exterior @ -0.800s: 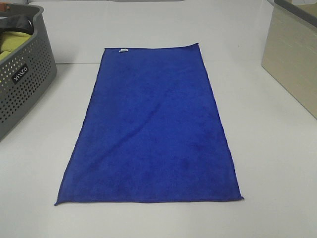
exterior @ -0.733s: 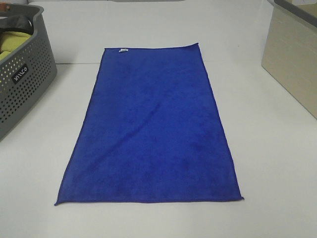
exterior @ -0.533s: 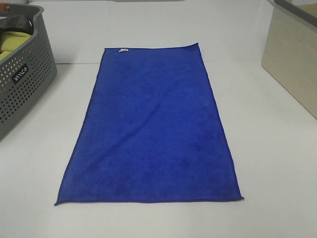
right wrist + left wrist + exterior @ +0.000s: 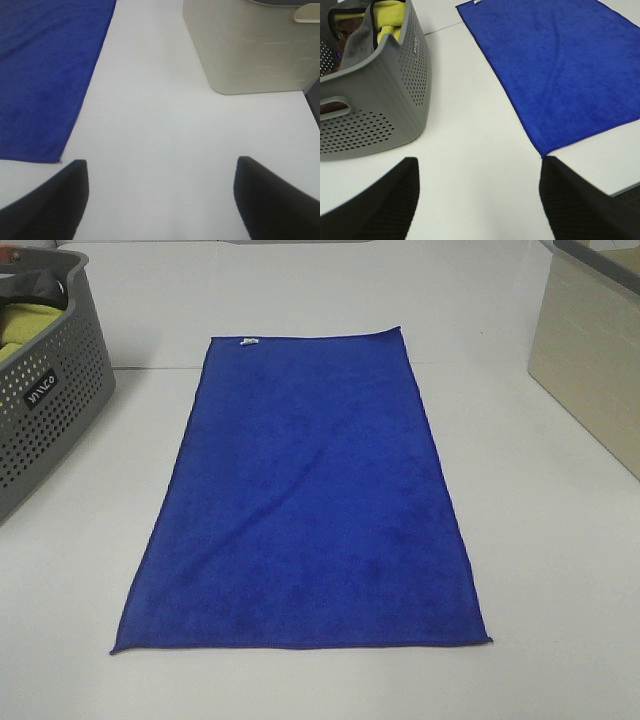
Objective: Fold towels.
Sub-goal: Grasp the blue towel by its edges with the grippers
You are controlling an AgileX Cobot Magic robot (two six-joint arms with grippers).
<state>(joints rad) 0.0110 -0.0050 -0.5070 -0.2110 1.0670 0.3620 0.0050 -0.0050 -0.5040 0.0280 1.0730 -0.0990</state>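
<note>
Folding has not yet begun on a royal-blue microfibre towel (image 4: pixel 310 500), spread flat in a single layer lengthwise down the middle of the white worktop (image 4: pixel 560 570). The left jaws and the right jaws both gape wide and empty above bare worktop, just off the towel's near end and out of the overhead camera's sight. The cloth looks light, soft and limp, likely to sag and drape once lifted. A pinch at the near-left corner (image 4: pixel 116 648) and the near-right corner (image 4: pixel 487 641), one per arm, should carry the hem over evenly. A small white tag (image 4: pixel 249 341) sits at the far edge, its print too small to read. At left, a perforated grey laundry basket (image 4: pixel 50 410) holding yellow cloth (image 4: pixel 22 325) bears raised lettering that cannot be read with confidence. A beige bin (image 4: pixel 590 360) stands at right.
</note>
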